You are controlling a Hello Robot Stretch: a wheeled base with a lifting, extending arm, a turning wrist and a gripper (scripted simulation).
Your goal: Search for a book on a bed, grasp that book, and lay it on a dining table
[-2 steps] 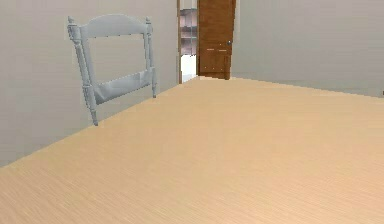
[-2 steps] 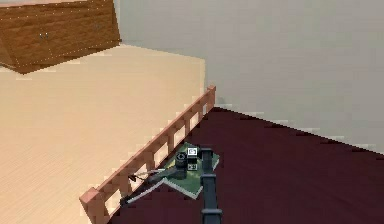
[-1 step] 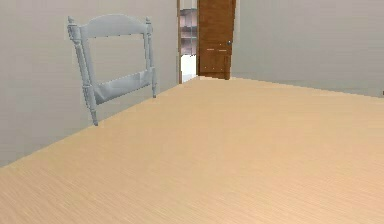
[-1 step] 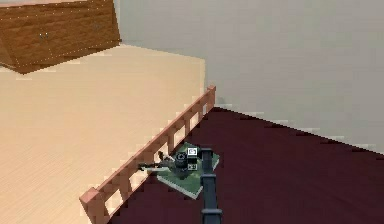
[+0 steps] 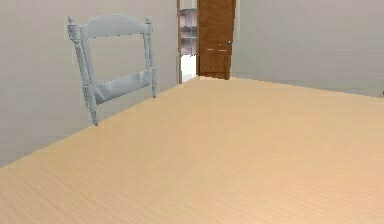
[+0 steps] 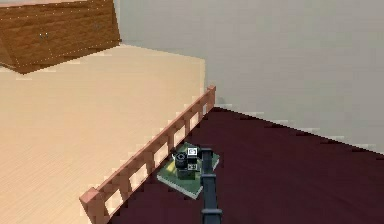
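Book [image 6: 170, 181], a flat dark-green slab, lies on the maroon bed [image 6: 290, 170] right at the claw's [image 6: 181, 165] far end. I cannot tell whether the claw has hold of it. Just left of the claw runs the bed's wooden rail [image 6: 150, 155], then pale floor [image 6: 80, 110]. A wooden dresser [image 6: 60, 35] stands well beyond. The forward view has a pale headboard-like frame and a brown door [image 5: 216, 38].
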